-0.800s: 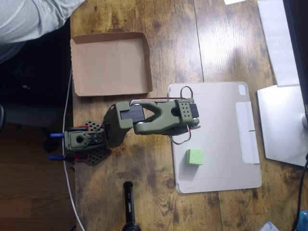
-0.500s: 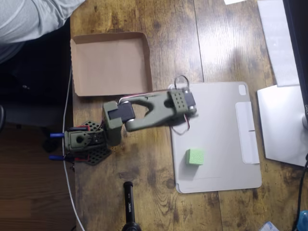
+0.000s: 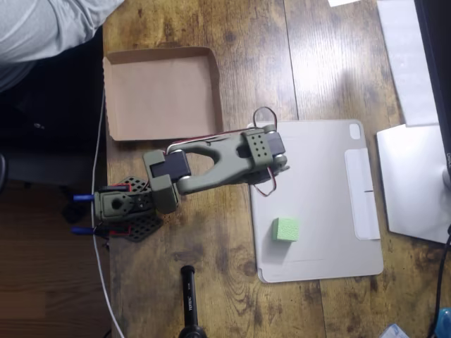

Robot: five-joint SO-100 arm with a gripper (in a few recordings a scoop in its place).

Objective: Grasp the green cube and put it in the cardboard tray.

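Observation:
The green cube (image 3: 285, 229) lies on a light-grey tablet cover (image 3: 324, 204), near its lower left corner. The cardboard tray (image 3: 162, 93) sits at the upper left of the wooden table, with nothing in it. My olive-green arm reaches from its base (image 3: 125, 208) toward the right, and its gripper head (image 3: 266, 151) hangs over the cover's upper left corner, above and a little left of the cube. The fingers are hidden under the head, so I cannot tell how they stand. Nothing shows in its grasp.
A white device (image 3: 412, 183) lies at the right edge, with white paper (image 3: 405, 56) above it. A black cylinder (image 3: 189, 303) stands at the bottom. A person's grey sleeve (image 3: 49, 24) fills the upper left corner. A white cable (image 3: 99, 211) runs along the table's left edge.
The arm has swung up and back from the cube: the head moved a little further toward the cover's upper left corner, and the elbow drew left. The cube stayed put.

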